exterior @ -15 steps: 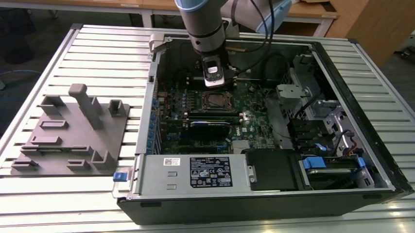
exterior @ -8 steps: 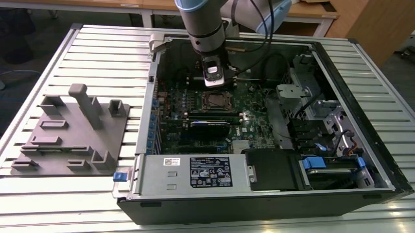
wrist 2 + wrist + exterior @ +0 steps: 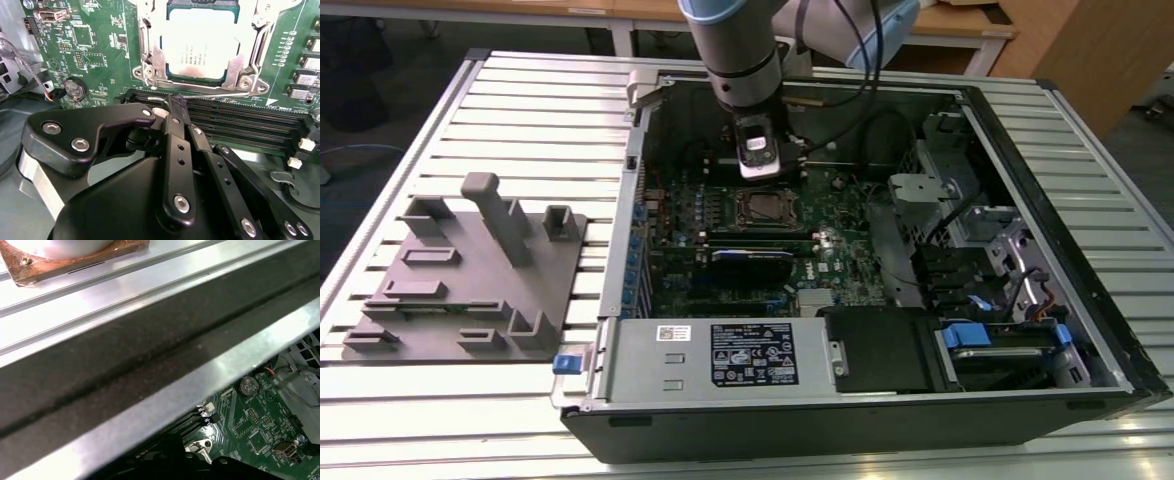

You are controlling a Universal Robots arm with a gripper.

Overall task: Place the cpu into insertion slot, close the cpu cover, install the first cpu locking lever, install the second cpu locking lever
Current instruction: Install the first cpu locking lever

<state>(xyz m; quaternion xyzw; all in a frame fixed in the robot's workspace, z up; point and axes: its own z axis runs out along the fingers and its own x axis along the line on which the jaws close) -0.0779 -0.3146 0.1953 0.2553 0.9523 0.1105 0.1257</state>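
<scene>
Computer case [image 3: 854, 428] lies on its side on the slatted metal surface [image 3: 520, 100], side panel off, interior facing up. Inside it: green motherboard [image 3: 680, 235], drive bays and cabling toward the exterior view's right, labelled silver box [image 3: 720, 355] along the near wall.

The insertion slot [image 3: 200, 81] sits mid-board. The cpu [image 3: 200, 42] is in it, seated flat, dull silver top up. The cpu cover [image 3: 150, 50] is down over the chip, which shows through its window. A thin wire cpu locking lever [image 3: 215, 95] runs along the socket edge nearest the memory slots [image 3: 240, 120], just clear of the board.

Grey moulded fixture [image 3: 467, 270] with upright posts stands on the surface at the exterior view's left of the case, well apart from the socket.

Arm enters from the top of the exterior view and drops near-vertical into the case. Gripper [image 3: 177, 102] points down at the board just beside the socket; fingertips are pressed together with no gap, and their tip meets the lever's free end. Cannot tell whether the wire is pinched or only touched
</scene>
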